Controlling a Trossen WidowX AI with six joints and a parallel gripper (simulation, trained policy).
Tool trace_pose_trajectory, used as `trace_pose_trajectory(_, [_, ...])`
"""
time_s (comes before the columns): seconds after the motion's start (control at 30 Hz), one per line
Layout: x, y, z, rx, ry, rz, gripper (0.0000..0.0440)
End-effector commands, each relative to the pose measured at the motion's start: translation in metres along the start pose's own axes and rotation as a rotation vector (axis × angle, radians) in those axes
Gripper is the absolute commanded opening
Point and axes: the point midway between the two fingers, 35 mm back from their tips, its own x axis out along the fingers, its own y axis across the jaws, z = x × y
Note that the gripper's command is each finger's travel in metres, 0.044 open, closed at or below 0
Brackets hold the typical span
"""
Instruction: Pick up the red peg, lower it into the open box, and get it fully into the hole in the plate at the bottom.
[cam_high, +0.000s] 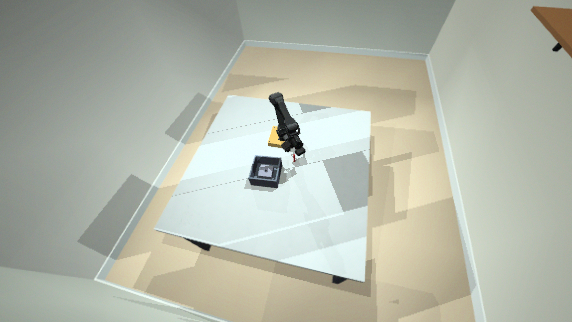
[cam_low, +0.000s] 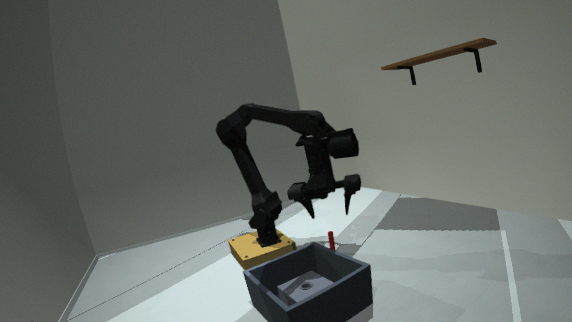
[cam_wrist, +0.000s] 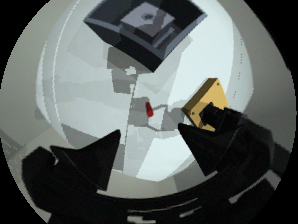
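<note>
Two spread fingertips of the tool (cam_low: 330, 216) (cam_wrist: 149, 131) clear the box's rim (cam_low: 341, 250) (cam_wrist: 186, 40).
</note>
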Motion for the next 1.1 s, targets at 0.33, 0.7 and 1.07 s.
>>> trace_pose_trajectory(0.33, [0.059,0.004,0.008,0.014,-0.043,-0.078,0.044])
trace_pose_trajectory(0.7, [0.101,0.001,0.015,0.002,-0.075,-0.098,0.0385])
trace_pose_trajectory(1.07, [0.117,-0.009,0.017,0.012,-0.067,-0.181,0.0096])
